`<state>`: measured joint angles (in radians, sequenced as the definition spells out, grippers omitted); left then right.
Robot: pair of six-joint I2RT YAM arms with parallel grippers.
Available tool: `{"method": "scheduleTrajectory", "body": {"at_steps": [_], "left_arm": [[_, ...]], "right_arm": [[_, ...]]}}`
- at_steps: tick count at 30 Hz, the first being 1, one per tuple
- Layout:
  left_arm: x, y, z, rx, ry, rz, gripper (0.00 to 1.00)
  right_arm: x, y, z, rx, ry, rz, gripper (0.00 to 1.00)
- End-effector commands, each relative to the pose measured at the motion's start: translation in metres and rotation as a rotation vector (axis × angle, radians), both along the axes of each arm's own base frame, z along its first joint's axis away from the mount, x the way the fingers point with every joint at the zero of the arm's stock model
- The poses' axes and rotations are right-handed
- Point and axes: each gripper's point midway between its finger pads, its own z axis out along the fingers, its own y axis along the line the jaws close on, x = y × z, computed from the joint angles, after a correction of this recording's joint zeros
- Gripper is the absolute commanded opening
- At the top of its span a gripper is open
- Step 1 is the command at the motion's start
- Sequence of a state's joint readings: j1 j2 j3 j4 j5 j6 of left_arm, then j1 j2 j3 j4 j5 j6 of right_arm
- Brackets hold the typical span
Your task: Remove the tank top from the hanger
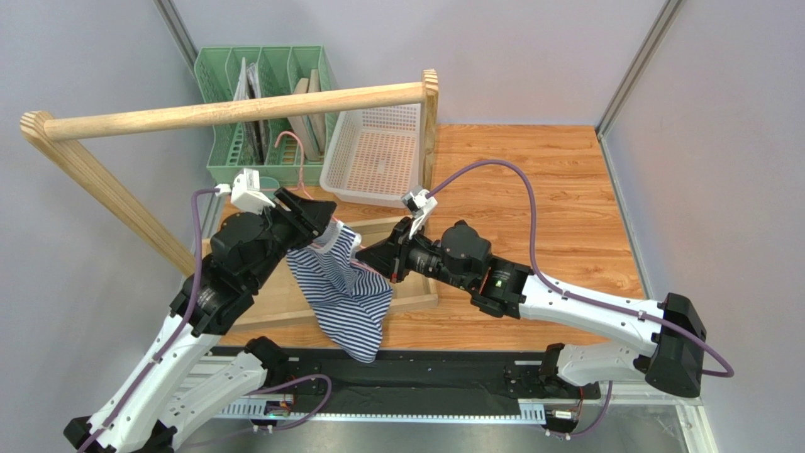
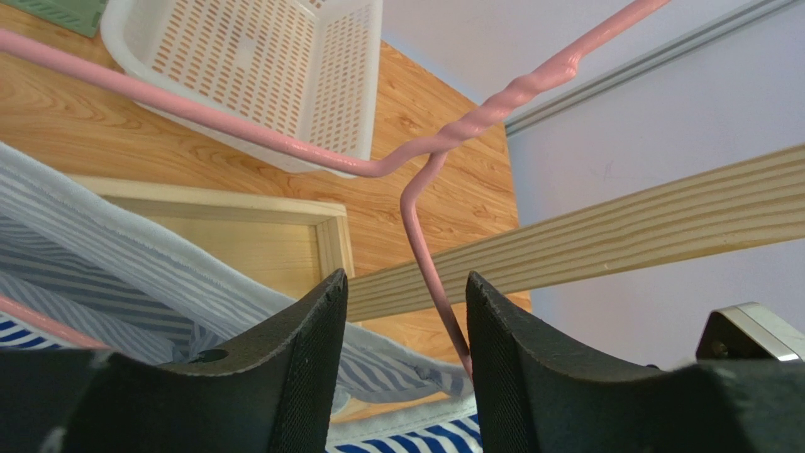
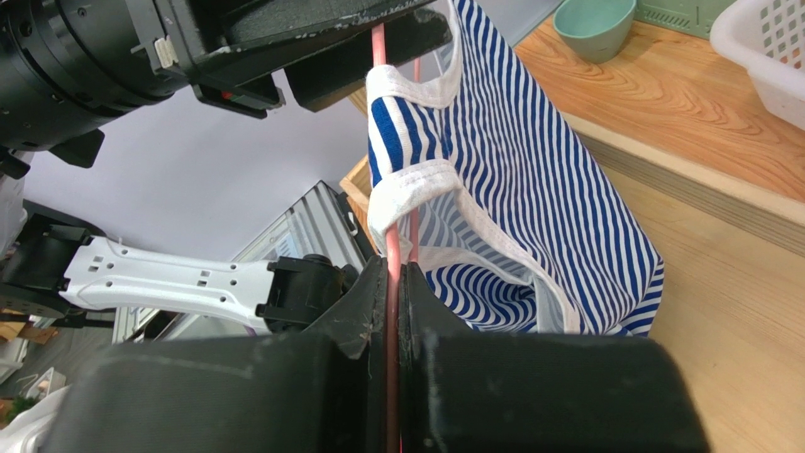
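Right wrist view: tank top (image 3: 529, 189), light, limp striped fabric, hangs mid-air on thin pink hanger (image 3: 389, 247) clamped in my right gripper (image 3: 395, 283), left gripper (image 2: 404, 283) spread around its wire; I judge the white-edged strap (image 3: 402, 132) the best hold.

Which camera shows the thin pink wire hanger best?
The left wrist view: the thin pink wire hanger shows its twisted neck and shoulder unobstructed. The right wrist view shows only a straight stretch pinched in the right gripper; the top view, just its small hook and neck, and slivers beside the navy-and-white striped tank top.
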<state>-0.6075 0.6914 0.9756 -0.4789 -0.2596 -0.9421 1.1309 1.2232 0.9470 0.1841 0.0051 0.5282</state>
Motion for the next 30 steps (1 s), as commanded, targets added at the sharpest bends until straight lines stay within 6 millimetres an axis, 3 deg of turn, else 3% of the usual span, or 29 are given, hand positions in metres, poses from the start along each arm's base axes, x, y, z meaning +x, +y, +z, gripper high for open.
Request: {"method": "scheduleTrajectory", "body": {"at_steps": [1,4,11,12,14,15,17,18,19,20,21,22,26,30], "left_arm": [[0.004,0.01,0.026,-0.018,-0.064,0.057,0.52],[0.008,0.014,0.024,0.009,-0.067,0.081,0.4],[0.012,0.024,0.026,0.05,-0.081,0.133,0.0],[0.013,0.024,0.026,0.054,-0.077,0.134,0.0],[0.018,0.027,0.021,0.067,-0.052,0.165,0.0],[0.019,0.029,0.019,0.071,-0.04,0.179,0.0],[0.022,0.036,0.011,0.083,0.001,0.234,0.0],[0.023,0.039,0.009,0.085,0.013,0.253,0.0],[0.024,0.041,0.007,0.083,0.023,0.272,0.0],[0.025,0.047,0.004,0.073,0.038,0.311,0.0],[0.025,0.049,0.003,0.071,0.038,0.324,0.0],[0.026,0.05,0.002,0.071,0.041,0.334,0.0],[0.028,0.054,0.002,0.086,0.042,0.363,0.0],[0.026,0.058,0.002,0.082,0.037,0.374,0.0]], "right_arm": [[-0.005,0.003,0.04,0.118,-0.056,0.037,0.0],[-0.007,0.002,0.038,0.107,-0.062,0.054,0.0],[0.001,-0.006,0.029,0.046,-0.039,0.018,0.0],[0.003,-0.008,0.019,0.006,0.0,0.0,0.01],[0.016,-0.013,0.024,-0.015,0.027,-0.082,0.1],[0.017,-0.017,0.011,-0.068,0.077,-0.105,0.14],[0.025,-0.021,0.019,-0.083,0.095,-0.168,0.28],[0.024,-0.026,0.009,-0.137,0.119,-0.194,0.34],[0.019,-0.026,0.008,-0.159,0.119,-0.205,0.47],[0.026,-0.03,0.019,-0.158,0.102,-0.275,0.53],[0.024,-0.033,0.012,-0.206,0.102,-0.294,0.56],[0.017,-0.028,0.014,-0.22,0.082,-0.286,0.66],[0.005,-0.012,0.02,-0.246,0.067,-0.26,0.78],[-0.001,0.015,0.018,-0.167,0.152,-0.219,0.76]]}}
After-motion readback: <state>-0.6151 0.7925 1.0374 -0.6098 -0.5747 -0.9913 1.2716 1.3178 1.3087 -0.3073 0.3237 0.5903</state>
